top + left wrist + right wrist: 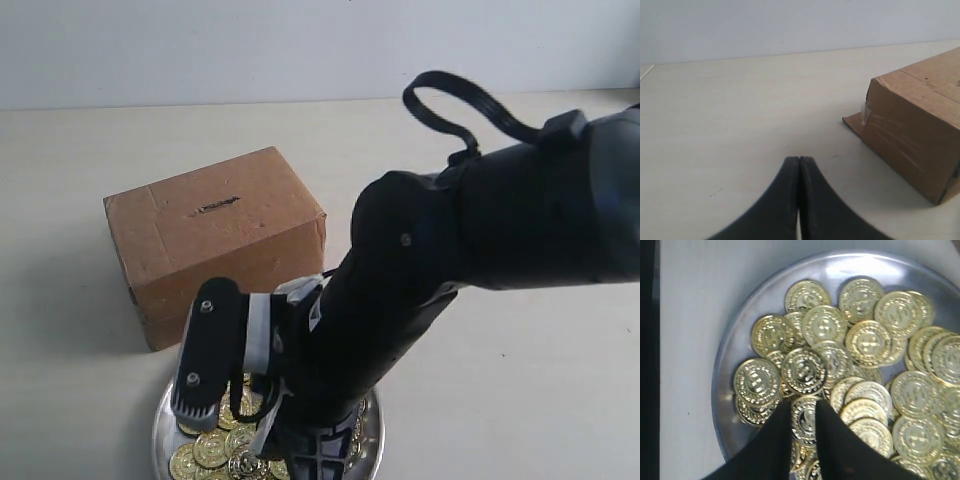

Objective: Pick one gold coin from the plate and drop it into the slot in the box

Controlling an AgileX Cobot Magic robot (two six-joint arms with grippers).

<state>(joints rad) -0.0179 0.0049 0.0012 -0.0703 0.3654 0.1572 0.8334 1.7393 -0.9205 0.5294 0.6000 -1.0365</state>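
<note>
Nearest the onlooker, just on the near side of the box (215,240), lay the plate (737,335), heaped with gold coins (804,371). The right gripper (803,406) hung low over the heap, jaws parted a little astride one coin (806,422); contact could not be made out. Step in hand: the pick. The next move called for closing on that single coin, lifting clear, and carrying it to the slot (215,206) in the box's top. Off the box's end, the left gripper (799,161) was clenched, empty, above the table (715,125).
</note>
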